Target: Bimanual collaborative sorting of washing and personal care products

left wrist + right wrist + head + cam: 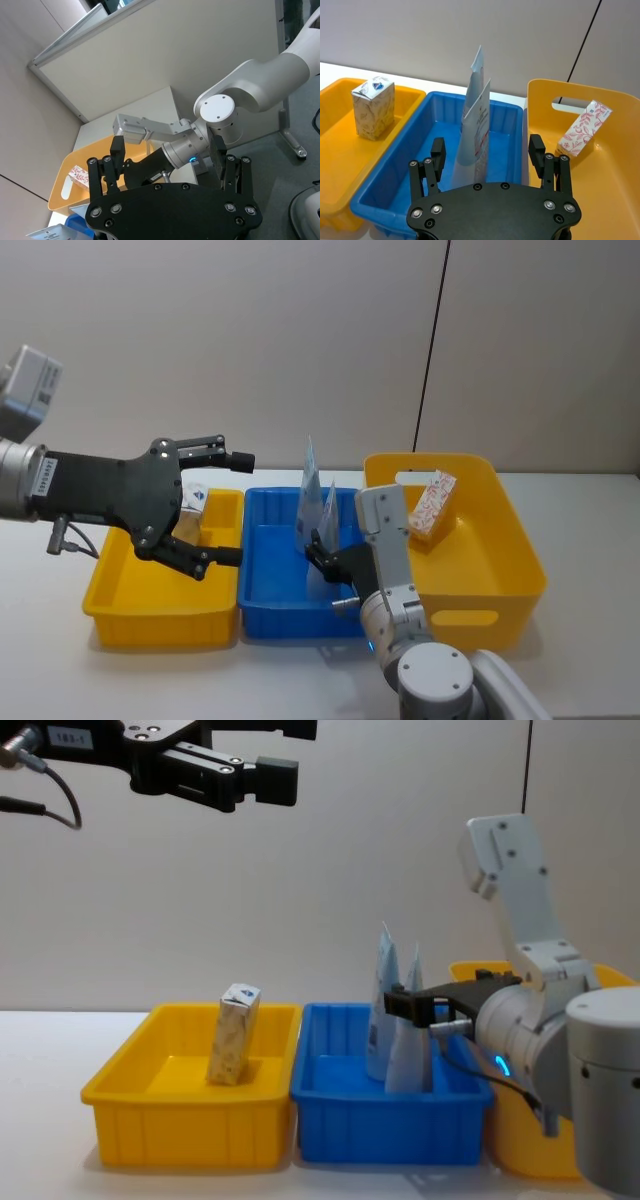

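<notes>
My left tool (232,508) hovers high, spread wide, empty; my right tool (490,152), also wide, flanks the soft stand-up pouches (474,127) in the blue bin (395,192).

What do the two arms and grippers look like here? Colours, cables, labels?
Both grippers are matte black, flat-bodied with silver screw heads and slim paired fingers: left gripper, right gripper. The left arm has a silver wrist, a white printed label and thin black cables. The right arm is white-grey with round joint caps and a blue indicator light.
</notes>
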